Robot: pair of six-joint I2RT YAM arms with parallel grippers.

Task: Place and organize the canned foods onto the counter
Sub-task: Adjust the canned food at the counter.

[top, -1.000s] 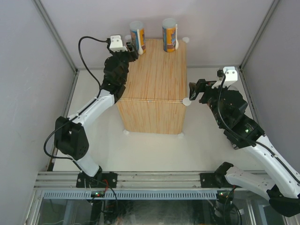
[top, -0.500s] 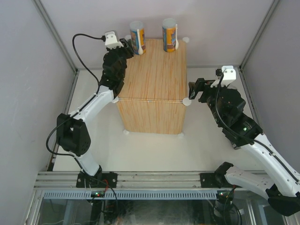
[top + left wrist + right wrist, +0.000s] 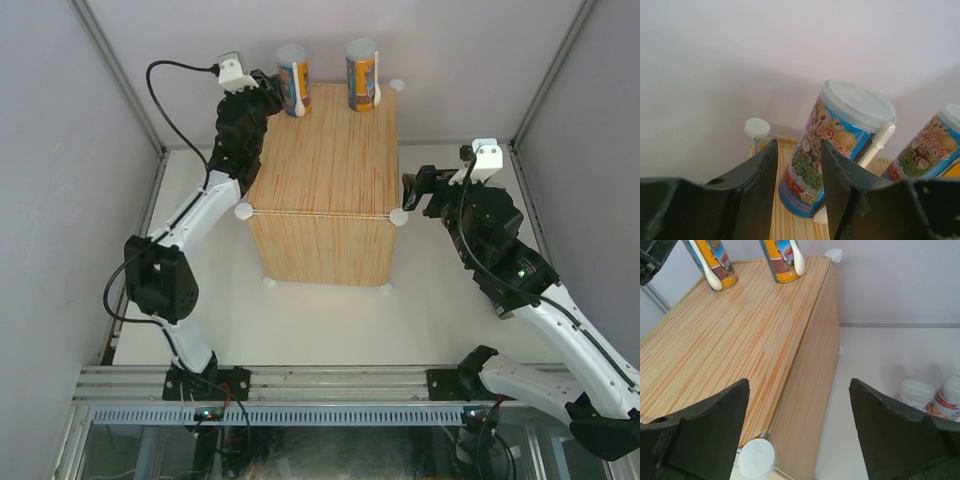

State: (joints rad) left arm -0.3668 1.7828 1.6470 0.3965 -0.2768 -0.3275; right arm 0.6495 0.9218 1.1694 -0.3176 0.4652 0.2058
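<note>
White walls enclose the wood-grain tabletop [image 3: 325, 150], where we see a left can [image 3: 292, 78] and right can [image 3: 360, 75] upright at its far edge. Our left end effector [image 3: 798, 150] is slightly parted beside the left can; our right end effector [image 3: 799, 385] gapes wide, empty.

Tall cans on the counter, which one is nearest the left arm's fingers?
The left can, at the counter's far-left corner, right beside the left fingers; the other can stands farther right.

Left gripper [image 3: 798, 144] low at six o'clock, dark jaws parted, nothing between them. Beyond the gap stands a tall blue-orange can [image 3: 840, 135] on the counter [image 3: 790, 231], white spoon [image 3: 876, 145] against its side. Second can [image 3: 935, 145] at three o'clock, white knob [image 3: 756, 127] at nine
</note>
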